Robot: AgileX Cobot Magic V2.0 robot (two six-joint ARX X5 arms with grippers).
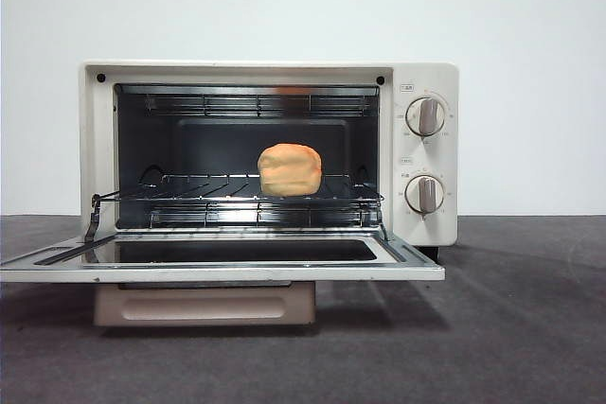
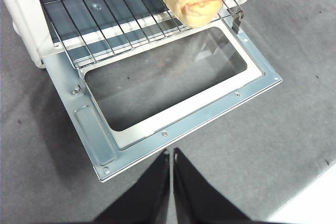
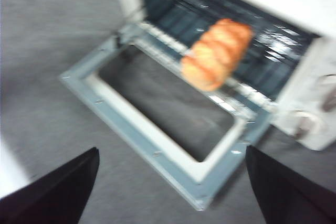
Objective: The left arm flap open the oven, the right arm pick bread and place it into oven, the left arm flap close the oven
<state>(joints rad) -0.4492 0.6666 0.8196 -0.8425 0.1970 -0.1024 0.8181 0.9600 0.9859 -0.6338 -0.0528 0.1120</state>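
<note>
Front view: the TOSHIBA toaster oven (image 1: pixel 270 153) stands with its glass door (image 1: pixel 222 260) flapped down flat, the bread (image 1: pixel 290 169) resting on the wire rack (image 1: pixel 237 191) inside, right of centre. The left gripper (image 2: pixel 171 153) hovers just beyond the door's outer edge, jaws pressed together, holding nothing. The right gripper (image 3: pixel 170 153), jaws spread wide and empty, hangs in front of the open door, the loaf well ahead of it; that picture is blurred.
</note>
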